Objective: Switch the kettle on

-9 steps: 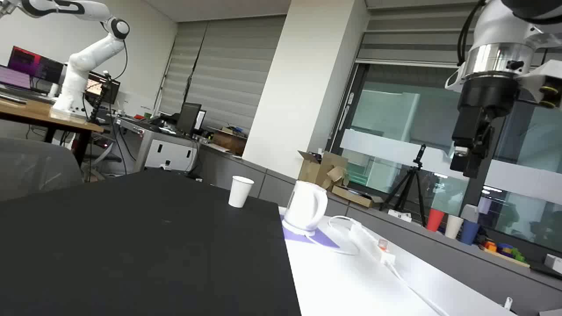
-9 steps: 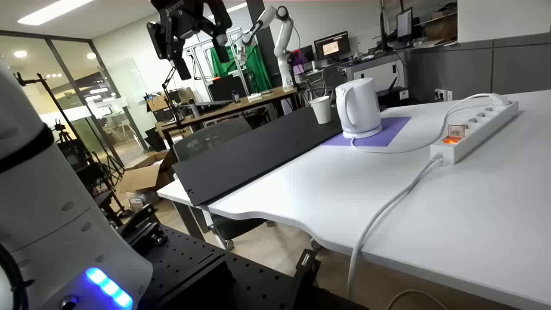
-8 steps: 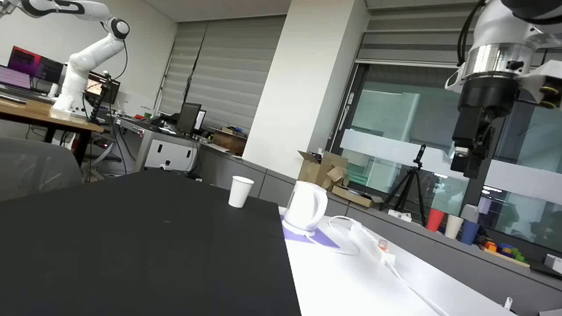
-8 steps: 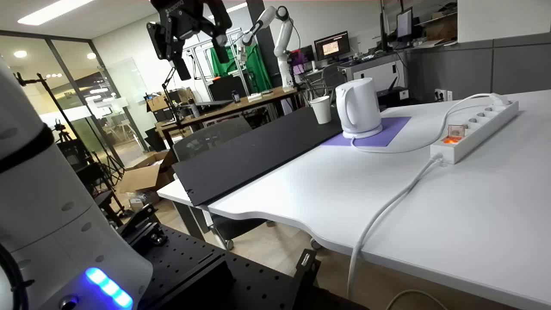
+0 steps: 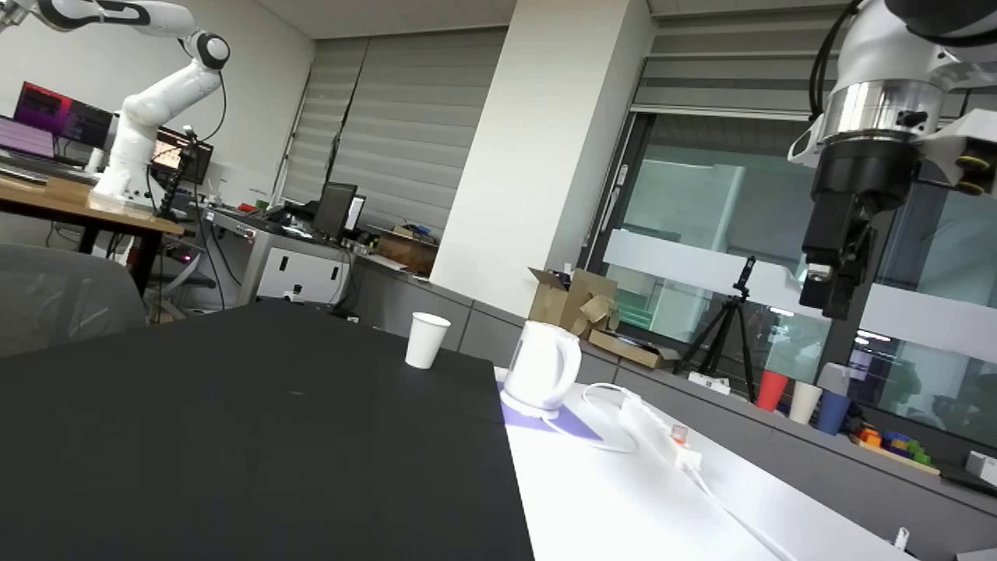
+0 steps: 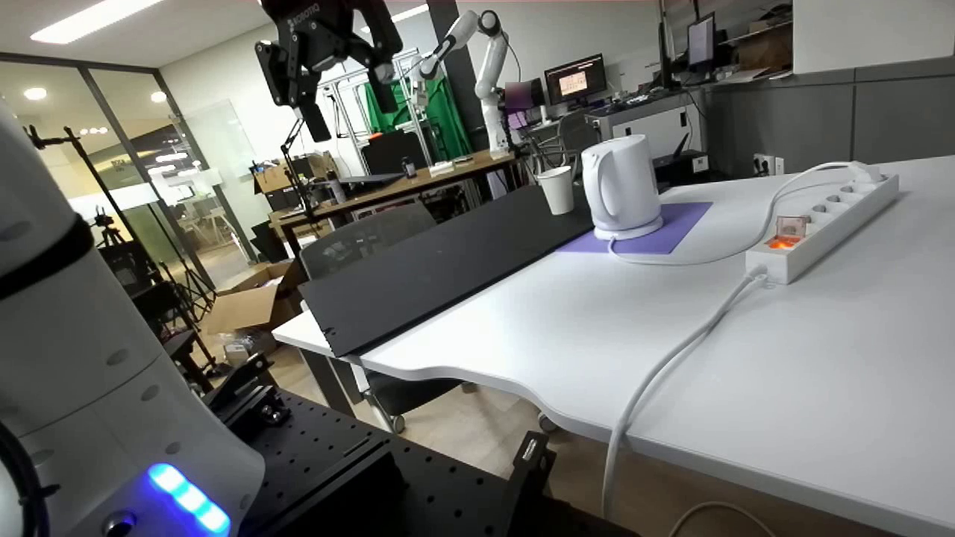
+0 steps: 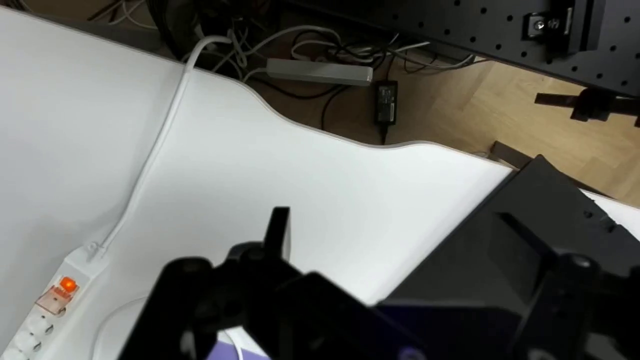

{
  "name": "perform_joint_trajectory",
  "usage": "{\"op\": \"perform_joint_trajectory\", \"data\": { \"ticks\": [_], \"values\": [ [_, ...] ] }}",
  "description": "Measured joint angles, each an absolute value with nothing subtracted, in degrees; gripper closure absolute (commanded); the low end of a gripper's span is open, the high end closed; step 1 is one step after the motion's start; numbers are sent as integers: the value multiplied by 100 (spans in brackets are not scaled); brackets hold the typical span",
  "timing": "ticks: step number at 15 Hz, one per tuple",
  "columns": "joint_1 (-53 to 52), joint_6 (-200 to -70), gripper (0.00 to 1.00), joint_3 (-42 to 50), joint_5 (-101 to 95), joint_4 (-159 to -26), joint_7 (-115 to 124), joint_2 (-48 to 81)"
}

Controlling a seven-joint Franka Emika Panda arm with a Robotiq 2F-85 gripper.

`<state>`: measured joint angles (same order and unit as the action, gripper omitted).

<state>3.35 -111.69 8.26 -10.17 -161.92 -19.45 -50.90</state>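
Above the table (image 6: 567,328), an empty gripper (image 6: 357,124); kettle (image 5: 537,362) untouched

In an exterior view the kettle stands upright on a mat (image 5: 575,421), near a cup (image 5: 426,340); a sideways push could tip it.

In an exterior view the gripper hangs well apart from it, fingers (image 6: 313,115) spread, nothing held; a low pass could snag the cord (image 6: 675,263) to the power strip (image 6: 835,224) and drag the kettle.

In the wrist view I find part of the mat but no kettle; its switch shows clearly nowhere, so a press could miss.

White pillar (image 5: 537,171), grey blinds (image 5: 424,117), wood-patterned floor (image 7: 545,130), mesh-backed chair (image 6: 358,240), lit ceiling strip (image 6: 97,16)
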Motion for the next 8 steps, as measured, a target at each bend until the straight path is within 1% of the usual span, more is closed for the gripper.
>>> {"op": "perform_joint_trajectory", "data": {
  "ticks": [3,6,7,8],
  "values": [
    [374,-11419,0,857,-1033,-16140,-1919,-5032],
    [581,-12529,0,1131,-1102,-15978,-1920,-4585],
    [659,-12945,9,1233,-1132,-15904,-1926,-4340],
    [719,-13333,27,1319,-1135,-15814,-1935,-4063]
  ]
}}
